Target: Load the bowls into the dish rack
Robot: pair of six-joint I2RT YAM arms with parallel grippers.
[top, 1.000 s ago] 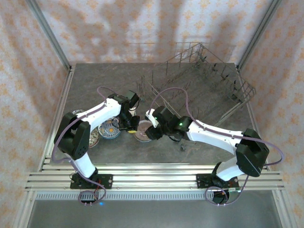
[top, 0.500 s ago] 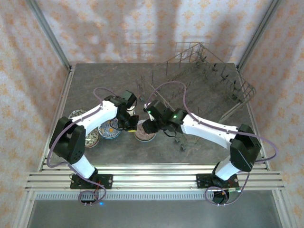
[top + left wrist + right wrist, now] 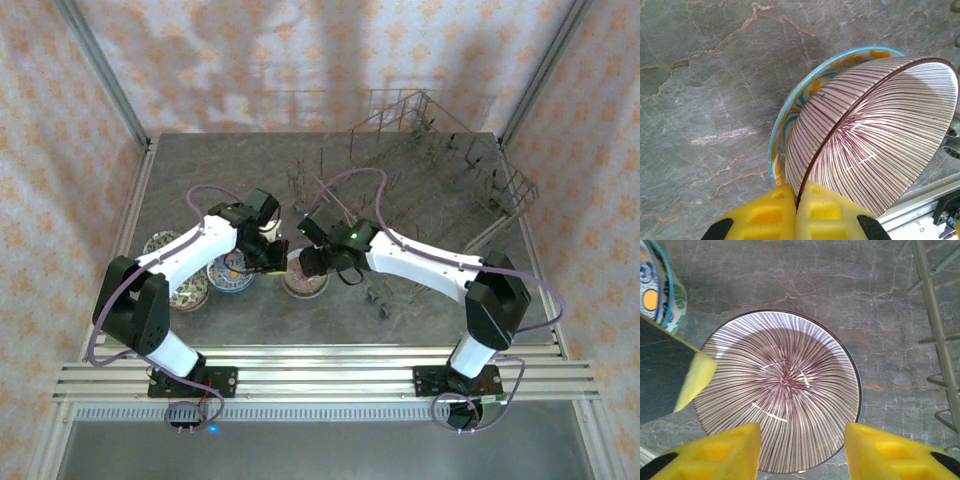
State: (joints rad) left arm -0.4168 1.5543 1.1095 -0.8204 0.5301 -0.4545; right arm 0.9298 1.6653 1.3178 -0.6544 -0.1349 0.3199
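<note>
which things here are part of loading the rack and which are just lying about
Job:
striped bowl, pinched at its rim by the left gripper
blue-rimmed bowl under it
blue-white bowl
dish rack
right gripper, open above

Just there:
stone table
metal rails
patterned walls

A white bowl with maroon radial stripes (image 3: 880, 140) sits nested in a blue-rimmed yellow bowl (image 3: 789, 114). Three patterned bowls (image 3: 232, 272) lie just left of them. The grey wire dish rack (image 3: 510, 190) stands at the table's far right.

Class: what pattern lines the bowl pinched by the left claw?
Round ceramic bowl: thin purple radial stripes on white; clearest in right wrist view.
</note>
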